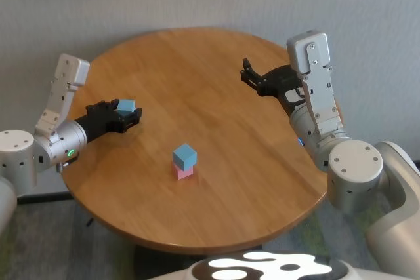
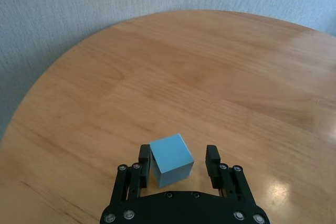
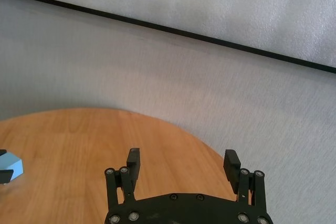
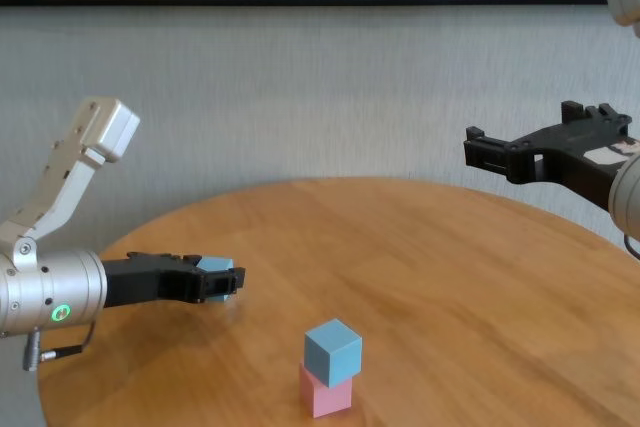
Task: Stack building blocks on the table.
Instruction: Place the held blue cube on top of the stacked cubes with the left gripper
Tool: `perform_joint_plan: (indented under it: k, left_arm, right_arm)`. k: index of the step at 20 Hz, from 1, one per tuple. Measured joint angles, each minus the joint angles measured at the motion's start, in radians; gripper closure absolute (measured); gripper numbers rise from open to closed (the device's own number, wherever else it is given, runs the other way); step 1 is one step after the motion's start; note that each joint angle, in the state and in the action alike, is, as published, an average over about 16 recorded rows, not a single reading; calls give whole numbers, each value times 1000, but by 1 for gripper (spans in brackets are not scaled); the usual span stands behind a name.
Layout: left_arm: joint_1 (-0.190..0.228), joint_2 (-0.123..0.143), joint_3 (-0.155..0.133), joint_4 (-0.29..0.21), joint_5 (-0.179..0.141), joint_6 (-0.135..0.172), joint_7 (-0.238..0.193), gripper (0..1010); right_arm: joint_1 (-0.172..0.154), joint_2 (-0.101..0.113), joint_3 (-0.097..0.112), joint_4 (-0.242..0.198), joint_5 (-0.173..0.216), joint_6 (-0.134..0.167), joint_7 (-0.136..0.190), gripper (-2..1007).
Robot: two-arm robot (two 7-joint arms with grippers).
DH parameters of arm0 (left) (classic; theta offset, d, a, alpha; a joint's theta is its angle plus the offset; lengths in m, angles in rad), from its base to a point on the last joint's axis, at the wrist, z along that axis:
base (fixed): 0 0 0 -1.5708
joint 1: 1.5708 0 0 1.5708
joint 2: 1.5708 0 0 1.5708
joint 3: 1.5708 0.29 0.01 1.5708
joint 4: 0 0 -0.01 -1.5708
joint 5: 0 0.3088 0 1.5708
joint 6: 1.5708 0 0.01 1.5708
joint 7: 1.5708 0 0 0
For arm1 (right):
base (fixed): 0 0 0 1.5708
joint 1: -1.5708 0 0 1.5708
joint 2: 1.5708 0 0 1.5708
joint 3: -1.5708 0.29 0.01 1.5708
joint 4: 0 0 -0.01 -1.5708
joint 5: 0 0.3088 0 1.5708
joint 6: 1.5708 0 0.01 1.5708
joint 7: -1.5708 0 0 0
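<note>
While the round wooden table (image 1: 216,181) fills most of the head view, my two arms frame it from either side. My right gripper (image 1: 252,78) hangs idle in the upper right of that frame, raised well above the wood with its fingers spread apart and nothing between them. My left gripper (image 1: 131,115) sits at the left edge of the frame, low over the table, with a light blue block (image 1: 125,105) between its fingers. In the left wrist view one finger looks to be touching the block (image 2: 171,160) while a gap shows at the other, so I judge the grip only half made and the jaws still apart; I cannot tell whether the block rests on the wood or is lifted.

Near the frame's lower centre stands the stack so far: a second blue block (image 1: 184,155) sitting on the pink block (image 1: 184,172), turned slightly askew on it. From my left gripper that stack lies to the lower right, well apart, and my left arm is clearly the nearer one. No writing or labels show on any block.
</note>
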State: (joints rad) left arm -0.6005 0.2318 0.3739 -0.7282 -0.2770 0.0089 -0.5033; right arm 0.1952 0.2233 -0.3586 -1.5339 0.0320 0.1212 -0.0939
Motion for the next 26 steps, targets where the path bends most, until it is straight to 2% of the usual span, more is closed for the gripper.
perform_joint_plan:
  k: [9, 14, 19, 26]
  left_arm:
    - [0, 0, 0, -2, -1, 2, -1, 533]
    - [13, 14, -1, -44, 2, 5, -2, 597]
    - [43, 50, -2, -137, 6, 17, -14, 611]
    - [122, 131, -4, -347, -14, 51, -66, 611]
  right_arm:
    - [0, 0, 0, 0, 0, 0, 0, 0]
    - [0, 0, 0, 0, 0, 0, 0, 0]
    - [0, 0, 0, 0, 0, 0, 0, 0]
    - [0, 0, 0, 0, 0, 0, 0, 0]
